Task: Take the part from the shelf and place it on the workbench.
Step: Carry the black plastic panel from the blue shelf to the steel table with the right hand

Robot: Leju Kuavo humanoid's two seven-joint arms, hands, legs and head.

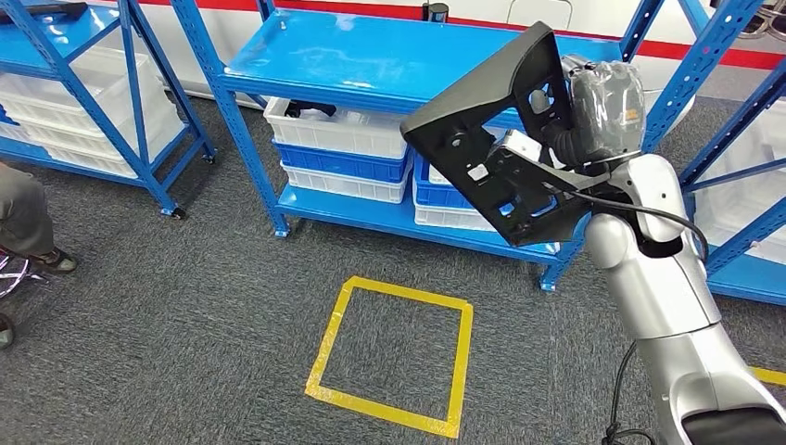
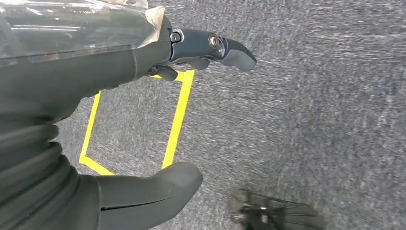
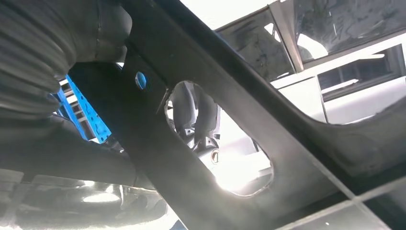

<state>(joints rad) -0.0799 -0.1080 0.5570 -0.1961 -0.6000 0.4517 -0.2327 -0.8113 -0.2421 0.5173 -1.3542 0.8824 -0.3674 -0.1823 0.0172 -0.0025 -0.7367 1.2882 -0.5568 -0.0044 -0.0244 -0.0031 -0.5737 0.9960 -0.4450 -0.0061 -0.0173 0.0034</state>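
From the head camera I saw my right hand [image 1: 593, 116] raised in front of the blue shelf [image 1: 408, 56], gripping the part [image 1: 500, 139], a flat black panel with cut-outs, held tilted in the air above the grey carpet [image 1: 185, 306] and clear of every shelf level. In the right wrist view the part [image 3: 191, 143] crossed right in front of the lens, and through one of its oval openings I could make out dark fingers [image 3: 194, 112] wrapped against it. My left hand [image 2: 143, 120] hung low over the carpet with nothing in it; its dark fingers [image 2: 215, 50] were stretched out and the thick thumb [image 2: 153, 191] stood well apart from them. A yellow tape square [image 1: 394, 352] lay on the floor in front of the shelf. White and blue bins [image 1: 338, 148] sat stacked on the lower shelf level behind the part. A person's leg and shoe [image 1: 32, 232] stood at the left edge.
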